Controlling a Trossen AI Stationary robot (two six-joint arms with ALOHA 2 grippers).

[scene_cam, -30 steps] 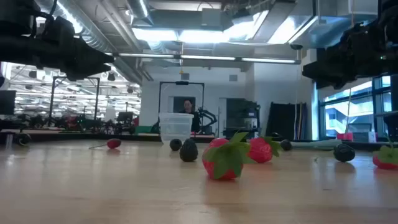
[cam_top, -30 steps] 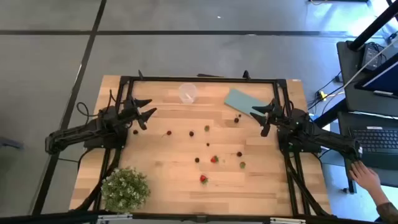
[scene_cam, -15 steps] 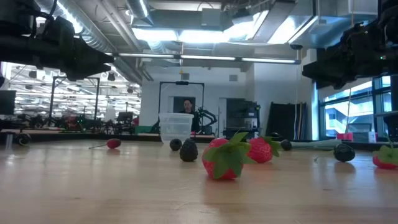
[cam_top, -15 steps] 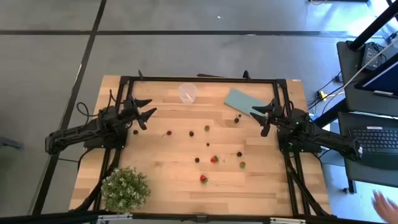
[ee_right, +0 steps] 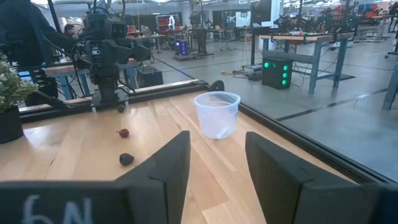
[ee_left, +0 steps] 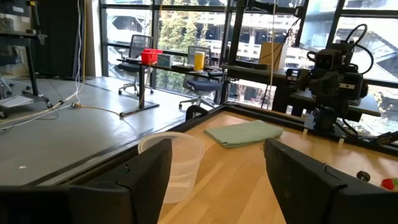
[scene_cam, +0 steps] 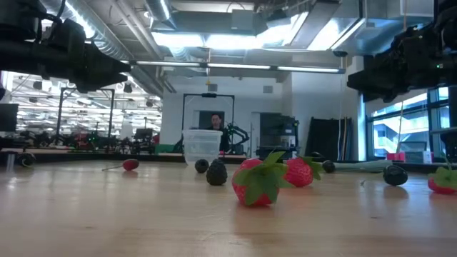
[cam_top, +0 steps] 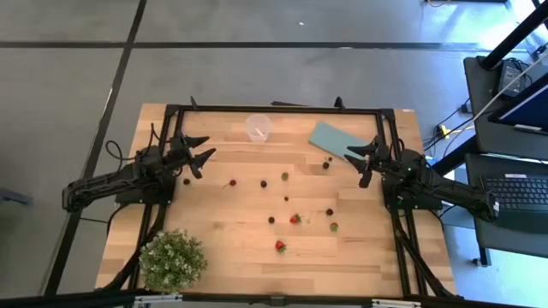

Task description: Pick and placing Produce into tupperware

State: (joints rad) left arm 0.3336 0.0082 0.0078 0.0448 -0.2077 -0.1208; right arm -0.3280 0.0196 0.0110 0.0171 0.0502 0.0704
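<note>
Worktop (cam_top: 240, 231): pale wood planks, smooth, slight sheen. Tupperware (cam_top: 259, 127): clear thin plastic, glossy. Teal piece (cam_top: 331, 140): flat, matt.

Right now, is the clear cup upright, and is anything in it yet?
Upright and empty: the clear cup stands on its base, rim up, nothing showing through its walls. The berries lie scattered on the table.

Bright even daylight; ceiling strip glare; low view's foreground blurred.

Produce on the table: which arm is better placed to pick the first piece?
Probably right. The right end effector, open, hovers close to a dark piece beside the teal sheet. The left end effector, also open, hovers farther from its nearest red piece. The left is closer to the tupperware.
</note>
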